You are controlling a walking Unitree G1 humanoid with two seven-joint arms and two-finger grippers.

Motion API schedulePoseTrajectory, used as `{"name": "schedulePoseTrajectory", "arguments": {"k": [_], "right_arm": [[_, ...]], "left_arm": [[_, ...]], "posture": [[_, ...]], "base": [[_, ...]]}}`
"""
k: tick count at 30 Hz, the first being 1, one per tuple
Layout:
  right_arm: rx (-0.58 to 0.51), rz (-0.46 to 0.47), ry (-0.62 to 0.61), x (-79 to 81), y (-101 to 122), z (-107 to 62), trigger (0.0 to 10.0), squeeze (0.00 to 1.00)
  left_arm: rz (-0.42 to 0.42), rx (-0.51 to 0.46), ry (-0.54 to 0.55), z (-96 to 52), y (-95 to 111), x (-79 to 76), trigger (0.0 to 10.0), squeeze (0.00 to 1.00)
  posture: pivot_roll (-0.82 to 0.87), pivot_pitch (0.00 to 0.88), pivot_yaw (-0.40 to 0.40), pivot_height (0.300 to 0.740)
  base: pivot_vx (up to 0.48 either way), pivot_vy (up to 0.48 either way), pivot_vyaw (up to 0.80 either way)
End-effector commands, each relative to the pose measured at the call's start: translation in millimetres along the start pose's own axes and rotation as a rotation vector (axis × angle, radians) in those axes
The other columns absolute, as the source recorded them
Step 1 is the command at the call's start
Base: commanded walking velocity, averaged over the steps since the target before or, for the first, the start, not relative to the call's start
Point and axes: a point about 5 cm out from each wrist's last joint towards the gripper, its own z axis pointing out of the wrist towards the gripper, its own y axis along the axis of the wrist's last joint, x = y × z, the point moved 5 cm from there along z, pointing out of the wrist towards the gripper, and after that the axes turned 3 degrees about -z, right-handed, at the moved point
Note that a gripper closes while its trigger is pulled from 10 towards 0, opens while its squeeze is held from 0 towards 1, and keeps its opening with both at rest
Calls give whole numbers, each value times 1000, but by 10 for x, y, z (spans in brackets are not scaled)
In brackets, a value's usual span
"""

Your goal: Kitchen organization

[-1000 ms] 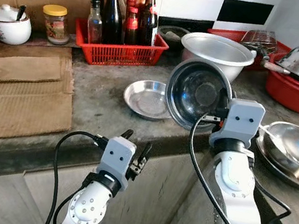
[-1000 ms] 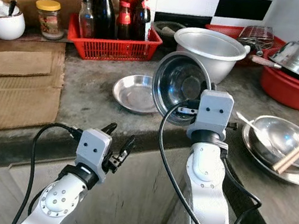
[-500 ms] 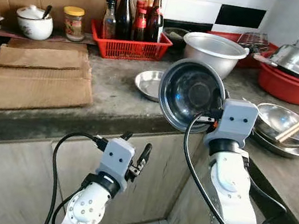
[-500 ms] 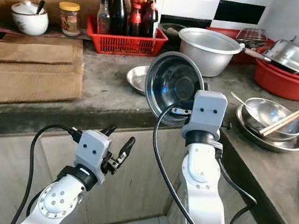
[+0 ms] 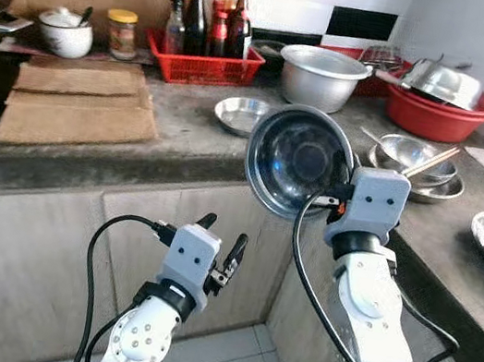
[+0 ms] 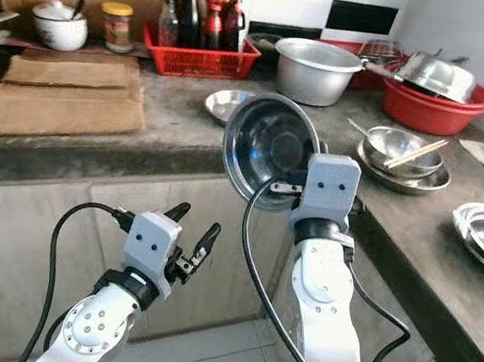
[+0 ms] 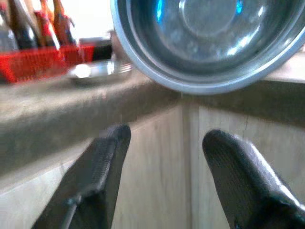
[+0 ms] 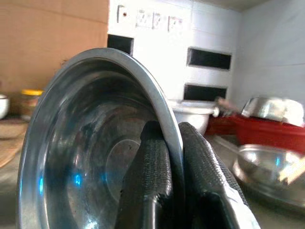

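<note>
Left eye view: right claw [image 5: 340, 182] pinches the rim of a steel bowl [image 5: 297, 161], held on edge in the air just off the desk [image 5: 173, 145] front. Left claw [image 5: 219, 243] hangs lower, fingers spread, holding nothing.

Left wrist view: two spread fingers [image 7: 102, 157] below the bowl.

Right wrist view: fingers [image 8: 152, 167] clamp the bowl's rim, one inside, one outside.

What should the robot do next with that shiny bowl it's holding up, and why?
Probably carry the steel bowl toward a spot on the counter. The right gripper pinches its rim, one finger inside and one outside, and the bowl hangs on edge in the air out in front of the counter, resting on nothing. The left gripper is open and idle below.
</note>
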Motion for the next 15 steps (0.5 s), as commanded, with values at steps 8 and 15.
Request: {"name": "schedulePoseTrajectory", "arguments": {"k": [8,15], "right_arm": [[-12,26,3,-37,35,-20,10000,0],[-5,36,10,-33,19,-40,10000,0]], "left_arm": [[-2,-16,-4,17,51,-20,10000,0],[-3,-14,-3,15,46,-20,10000,0]], "posture": [[67,0,-32,740],[65,0,-32,740]], "base": [[-321,0,0],[-320,0,0]]}}
